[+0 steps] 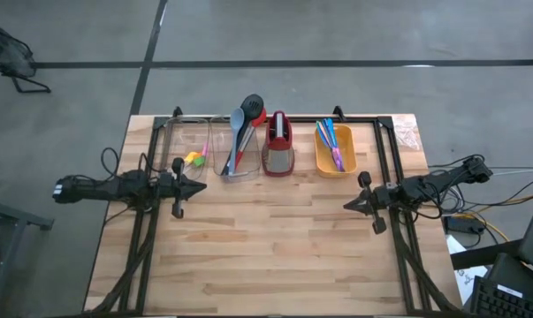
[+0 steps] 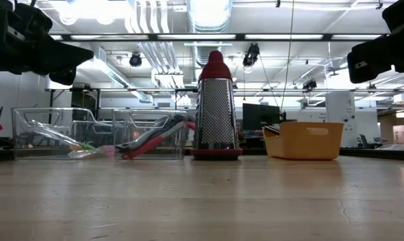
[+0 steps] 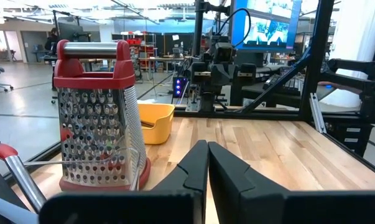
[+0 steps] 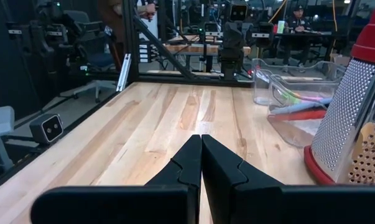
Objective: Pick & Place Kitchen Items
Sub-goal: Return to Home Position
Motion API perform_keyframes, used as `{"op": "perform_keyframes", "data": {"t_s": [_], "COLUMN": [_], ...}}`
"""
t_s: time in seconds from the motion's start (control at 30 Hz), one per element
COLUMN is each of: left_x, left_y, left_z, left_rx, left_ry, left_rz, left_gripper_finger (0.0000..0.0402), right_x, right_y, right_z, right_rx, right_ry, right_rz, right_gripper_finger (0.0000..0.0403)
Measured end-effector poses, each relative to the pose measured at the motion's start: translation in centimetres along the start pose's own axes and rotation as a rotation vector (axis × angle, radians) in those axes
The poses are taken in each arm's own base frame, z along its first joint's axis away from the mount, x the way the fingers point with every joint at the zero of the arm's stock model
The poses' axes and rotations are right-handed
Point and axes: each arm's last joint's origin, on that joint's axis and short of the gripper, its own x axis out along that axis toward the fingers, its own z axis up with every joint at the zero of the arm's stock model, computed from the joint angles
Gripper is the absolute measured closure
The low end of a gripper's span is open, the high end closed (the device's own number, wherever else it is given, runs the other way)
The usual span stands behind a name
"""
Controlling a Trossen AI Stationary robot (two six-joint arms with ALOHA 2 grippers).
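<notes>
Long-handled spoons (image 1: 242,132), black, grey-blue and red, lie in a clear bin (image 1: 237,150) at the table's far side. Small yellow, green and pink utensils (image 1: 194,160) lie in another clear bin (image 1: 185,146) to its left. Thin blue and pink cutlery (image 1: 331,141) lies in the orange bin (image 1: 334,152). My left gripper (image 1: 201,188) is shut and empty above the table, just near of the small-utensil bin. My right gripper (image 1: 347,205) is shut and empty at the table's right, near of the orange bin.
A red-and-grey grater (image 1: 277,146) stands upright between the spoon bin and the orange bin. A crumpled clear wrapper (image 1: 407,134) lies at the far right corner. Bare wood (image 1: 275,247) spans the middle and near part of the table between the arms.
</notes>
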Motion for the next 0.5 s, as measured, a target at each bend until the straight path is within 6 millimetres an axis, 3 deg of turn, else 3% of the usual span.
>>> {"op": "perform_keyframes", "data": {"t_s": [0.5], "left_x": [0.0], "left_y": [0.0], "left_z": [0.01], "left_rx": [0.0], "left_ry": [0.0], "left_rz": [0.0], "left_gripper_finger": [0.0381], "right_x": [0.0], "right_y": [0.0], "right_z": [0.0], "right_rx": [-0.007], "right_ry": [0.0], "right_rz": [0.0], "right_gripper_finger": [0.0394]}}
